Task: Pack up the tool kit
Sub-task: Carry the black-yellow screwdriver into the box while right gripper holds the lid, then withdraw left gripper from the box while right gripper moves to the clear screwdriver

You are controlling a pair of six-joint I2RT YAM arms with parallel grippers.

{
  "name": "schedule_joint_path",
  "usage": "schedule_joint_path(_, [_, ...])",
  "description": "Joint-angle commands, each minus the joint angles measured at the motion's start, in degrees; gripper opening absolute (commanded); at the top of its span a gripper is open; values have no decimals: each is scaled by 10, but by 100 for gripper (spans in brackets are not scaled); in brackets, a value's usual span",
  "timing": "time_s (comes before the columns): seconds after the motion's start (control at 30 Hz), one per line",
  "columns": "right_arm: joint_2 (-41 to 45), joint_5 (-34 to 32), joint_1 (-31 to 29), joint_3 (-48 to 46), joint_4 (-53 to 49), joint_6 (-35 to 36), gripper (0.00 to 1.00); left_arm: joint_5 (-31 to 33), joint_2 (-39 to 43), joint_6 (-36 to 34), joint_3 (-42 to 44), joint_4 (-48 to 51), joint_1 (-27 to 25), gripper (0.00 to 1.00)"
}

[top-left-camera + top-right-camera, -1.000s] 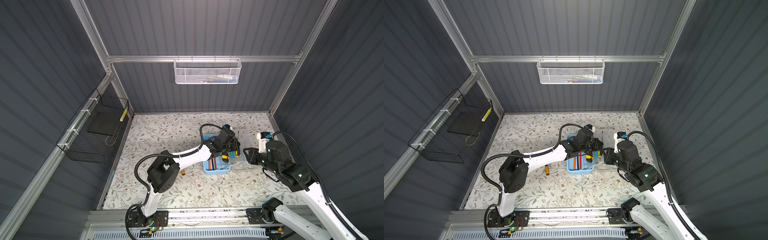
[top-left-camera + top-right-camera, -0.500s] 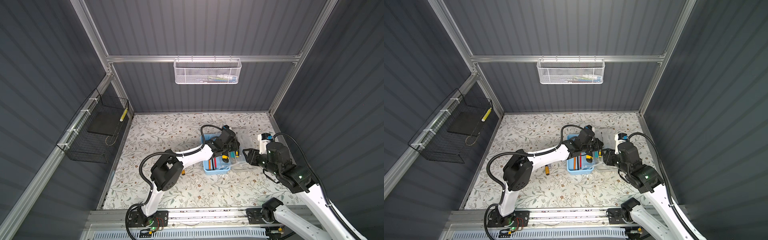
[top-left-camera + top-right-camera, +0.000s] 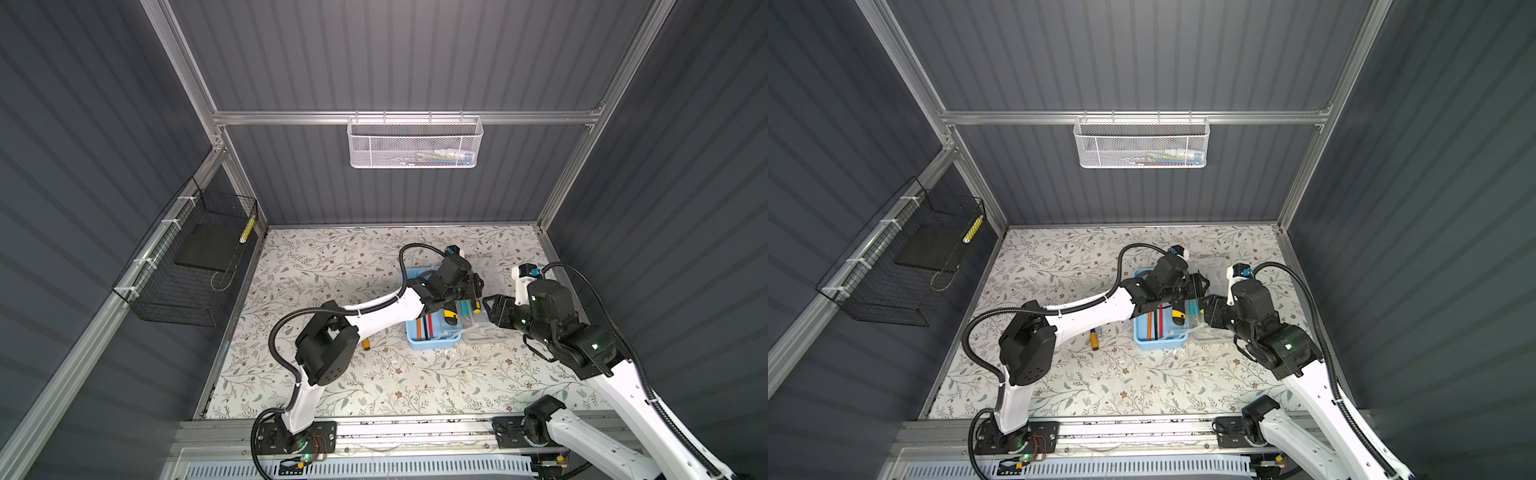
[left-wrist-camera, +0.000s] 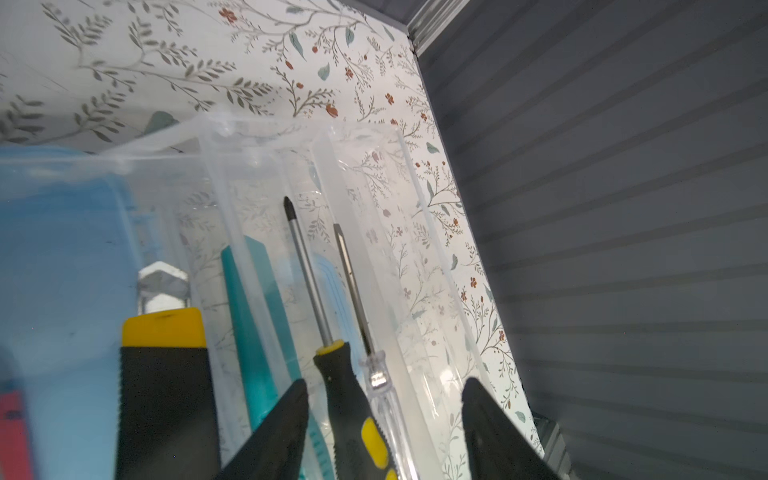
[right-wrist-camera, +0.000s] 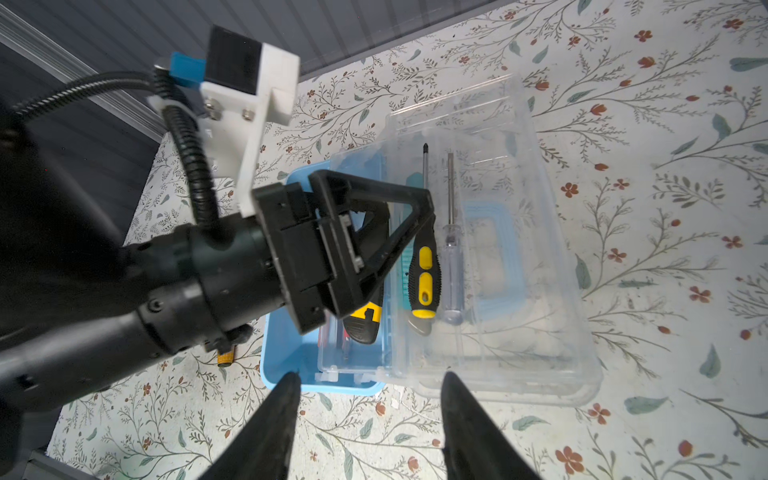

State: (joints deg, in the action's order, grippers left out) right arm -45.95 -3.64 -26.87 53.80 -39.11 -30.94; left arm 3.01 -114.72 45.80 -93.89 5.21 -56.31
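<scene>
The tool kit's light-blue box (image 3: 432, 341) (image 5: 286, 365) sits on the floral floor. Its clear lid (image 5: 519, 291) is swung open and lies flat beside it. A yellow-black screwdriver (image 4: 353, 399) (image 5: 422, 266) and a clear-handled screwdriver (image 4: 386, 399) lie in the clear inner tray (image 4: 257, 174). A yellow-black utility knife (image 4: 166, 374) and a teal tool (image 4: 249, 332) lie alongside them. My left gripper (image 4: 385, 381) (image 3: 473, 286) is open, with its fingers apart on either side of the two screwdriver handles. My right gripper (image 5: 370, 376) (image 3: 492, 307) is open and empty over the box's near edge.
One loose yellow-handled screwdriver (image 3: 366, 344) (image 3: 1095, 337) lies on the floor left of the box. A white mesh basket (image 3: 415, 143) hangs on the back wall. A black wire basket (image 3: 195, 257) hangs on the left wall. The right wall stands close to the lid.
The left jaws have spread wide apart over the tray. The right jaws have opened further. Both arms have hardly moved.
</scene>
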Motion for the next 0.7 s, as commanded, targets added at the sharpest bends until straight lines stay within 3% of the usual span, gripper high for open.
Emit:
schedule_joint_path(0.0, [-12,21,1,20,5,8,54,36,79,-66,32,33,-1,60])
schedule_joint_path(0.13, [-52,36,-18,37,16,4,52,83,162,-103,121,62,-2,60])
schedule_joint_path(0.3, [-143,-29,-122,86,26,15,52,173,268,-117,216,173,-1,59])
schedule_joint_path(0.43, [-235,-35,-183,133,40,24,53,253,343,-100,278,259,7,59])
schedule_joint_path(0.53, [-298,-15,-209,160,58,28,55,249,419,-68,359,271,36,59])
schedule_joint_path(0.67, [-393,12,-235,207,78,33,54,196,513,-10,485,230,98,58])
